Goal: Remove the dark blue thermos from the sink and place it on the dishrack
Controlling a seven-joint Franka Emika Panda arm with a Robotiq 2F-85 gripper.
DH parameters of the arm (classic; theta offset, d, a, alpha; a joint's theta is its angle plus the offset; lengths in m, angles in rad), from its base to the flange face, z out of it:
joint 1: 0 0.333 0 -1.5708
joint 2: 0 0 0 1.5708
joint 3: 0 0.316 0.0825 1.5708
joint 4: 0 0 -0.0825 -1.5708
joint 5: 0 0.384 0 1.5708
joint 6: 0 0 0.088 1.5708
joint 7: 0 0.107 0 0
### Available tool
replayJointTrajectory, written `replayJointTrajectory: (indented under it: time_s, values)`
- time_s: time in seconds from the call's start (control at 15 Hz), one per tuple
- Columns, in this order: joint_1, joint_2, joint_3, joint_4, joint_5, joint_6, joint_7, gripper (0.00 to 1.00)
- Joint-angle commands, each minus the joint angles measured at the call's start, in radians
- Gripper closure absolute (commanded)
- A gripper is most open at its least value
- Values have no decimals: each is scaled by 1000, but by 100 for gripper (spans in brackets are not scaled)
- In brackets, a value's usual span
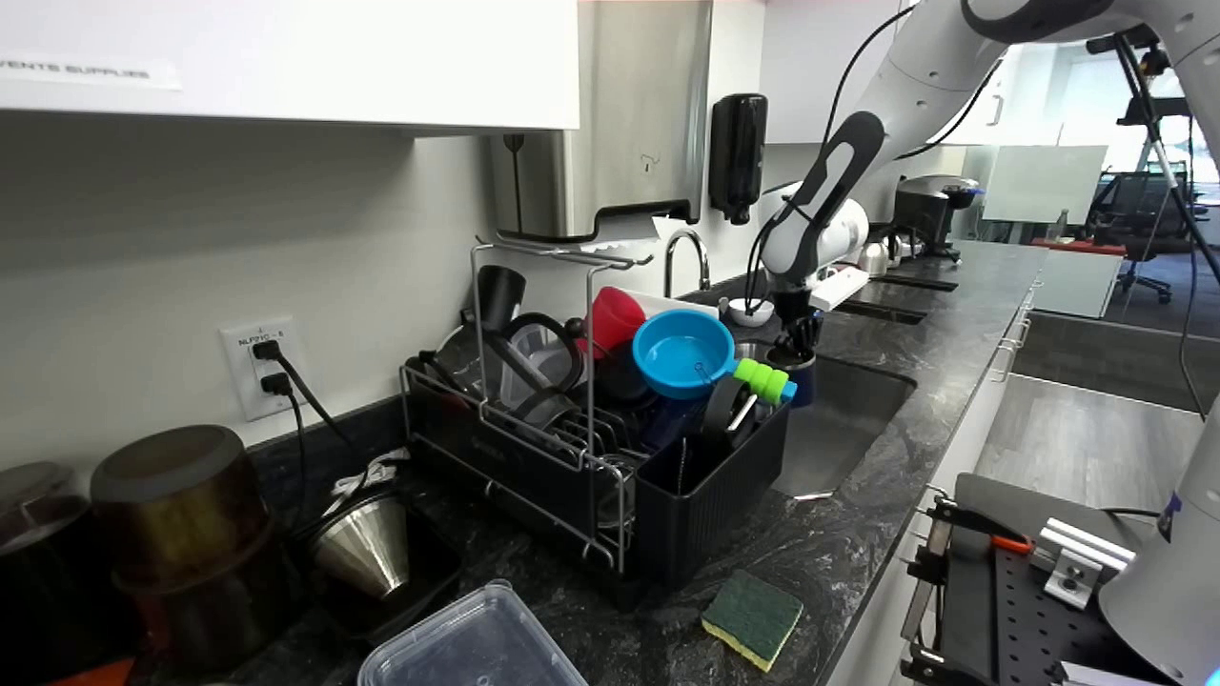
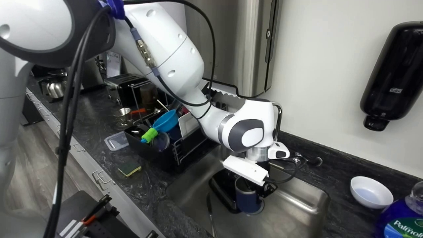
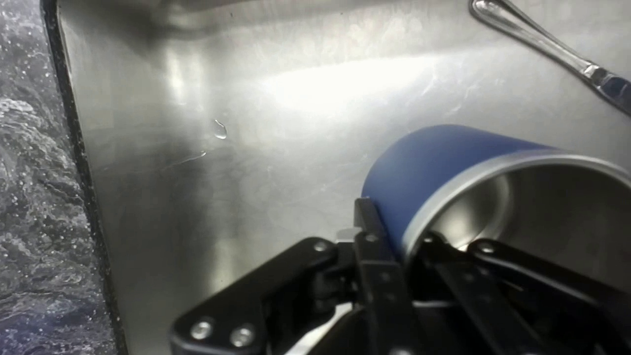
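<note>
The dark blue thermos is an open cup with a steel rim, over the sink. It also shows in an exterior view and in the wrist view, where its mouth faces the camera. My gripper is closed on the thermos wall, one finger outside and one inside the rim. The gripper also shows in both exterior views. I cannot tell whether the thermos base touches the sink floor. The black dishrack stands beside the sink, also in an exterior view.
The rack holds a blue strainer, a red cup and other dishes. A black tray and cutlery lie in the sink. A faucet rises behind it. A sponge and white bowl sit on the counter.
</note>
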Motion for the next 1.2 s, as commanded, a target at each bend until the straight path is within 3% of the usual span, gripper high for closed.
replayJointTrajectory:
  time_s: [0.0,0.53,0.87,1.13]
  values:
    - [-24,-58,23,-20,88,-76,-135,98]
    - [-106,-120,79,-14,290,-246,-560,98]
    - [-125,-136,61,15,405,-421,-799,98]
    - [-125,-148,38,34,446,-534,-917,98]
